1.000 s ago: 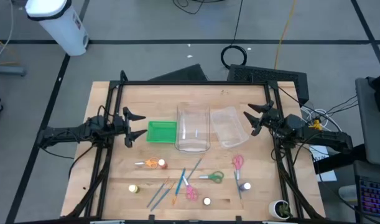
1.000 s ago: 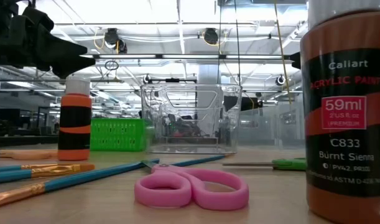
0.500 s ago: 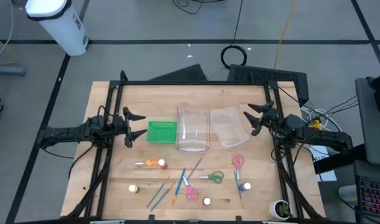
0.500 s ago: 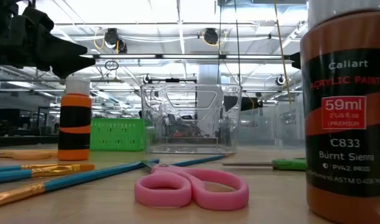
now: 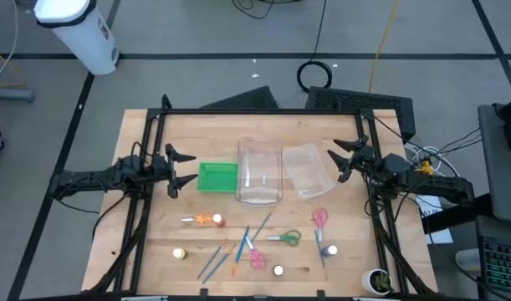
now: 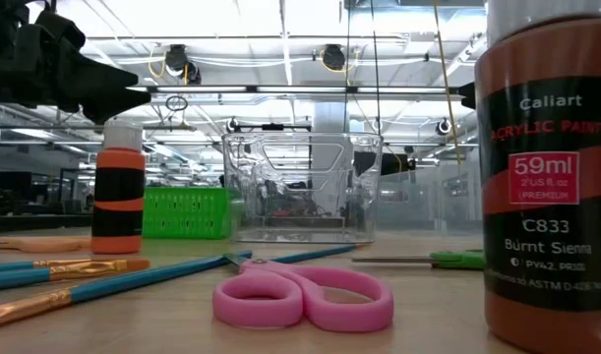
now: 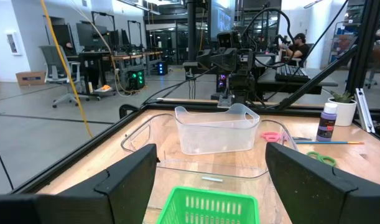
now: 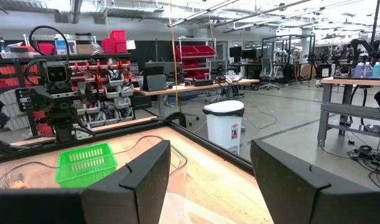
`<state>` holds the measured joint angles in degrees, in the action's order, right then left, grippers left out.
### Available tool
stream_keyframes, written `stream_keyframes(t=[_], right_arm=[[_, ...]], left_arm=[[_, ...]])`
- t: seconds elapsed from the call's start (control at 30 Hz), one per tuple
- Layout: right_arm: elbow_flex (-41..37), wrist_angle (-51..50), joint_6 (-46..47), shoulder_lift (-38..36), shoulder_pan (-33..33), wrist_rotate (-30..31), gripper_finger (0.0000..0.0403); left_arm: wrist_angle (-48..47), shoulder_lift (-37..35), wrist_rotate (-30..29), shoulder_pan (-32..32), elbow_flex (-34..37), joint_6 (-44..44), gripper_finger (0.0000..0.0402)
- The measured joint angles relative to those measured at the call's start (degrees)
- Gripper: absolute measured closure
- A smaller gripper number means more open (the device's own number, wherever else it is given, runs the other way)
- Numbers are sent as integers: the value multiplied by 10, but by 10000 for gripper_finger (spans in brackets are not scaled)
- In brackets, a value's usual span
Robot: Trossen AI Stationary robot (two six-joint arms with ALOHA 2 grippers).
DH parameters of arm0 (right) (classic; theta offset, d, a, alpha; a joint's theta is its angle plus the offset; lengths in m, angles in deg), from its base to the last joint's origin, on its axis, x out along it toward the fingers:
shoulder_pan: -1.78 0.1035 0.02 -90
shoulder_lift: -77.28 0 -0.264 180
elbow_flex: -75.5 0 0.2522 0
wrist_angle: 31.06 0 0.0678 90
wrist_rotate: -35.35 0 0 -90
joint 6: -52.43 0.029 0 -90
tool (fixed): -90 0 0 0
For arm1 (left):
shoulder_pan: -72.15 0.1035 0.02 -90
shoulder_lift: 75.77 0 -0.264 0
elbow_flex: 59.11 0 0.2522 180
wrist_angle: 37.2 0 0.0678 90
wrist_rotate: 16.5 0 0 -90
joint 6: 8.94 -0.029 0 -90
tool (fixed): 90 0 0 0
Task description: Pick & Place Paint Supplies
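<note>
The paint supplies lie on the near half of the wooden table: orange scissors (image 5: 207, 220), green scissors (image 5: 284, 238), two pink scissors (image 5: 320, 218) (image 5: 256, 256), blue and orange brushes (image 5: 236, 247), and small bottles (image 5: 180, 252) (image 5: 278, 270) (image 5: 330, 250). In the low view the pink scissors (image 6: 305, 298) lie flat, and an orange bottle (image 6: 119, 187) and a brown bottle (image 6: 551, 177) stand upright. My left gripper (image 5: 186, 168) (image 7: 210, 149) is open and empty, left of the green basket (image 5: 217, 176). My right gripper (image 5: 335, 164) (image 8: 209, 144) is open and empty, right of the clear bins.
A tall clear bin (image 5: 260, 171) stands at mid-table, with a second clear tub (image 5: 308, 170) to its right. The green basket shows in the left wrist view (image 7: 208, 208). A black frame (image 5: 263, 111) rings the table. A small potted plant (image 5: 377, 281) stands at the near right corner.
</note>
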<state>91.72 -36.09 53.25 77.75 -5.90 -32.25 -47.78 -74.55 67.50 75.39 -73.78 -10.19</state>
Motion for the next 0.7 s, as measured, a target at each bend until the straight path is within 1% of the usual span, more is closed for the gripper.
stream_keyframes(t=[0.7], right_arm=[[0, 0, 0, 0, 0, 0, 187]], left_arm=[[0, 0, 0, 0, 0, 0, 94]])
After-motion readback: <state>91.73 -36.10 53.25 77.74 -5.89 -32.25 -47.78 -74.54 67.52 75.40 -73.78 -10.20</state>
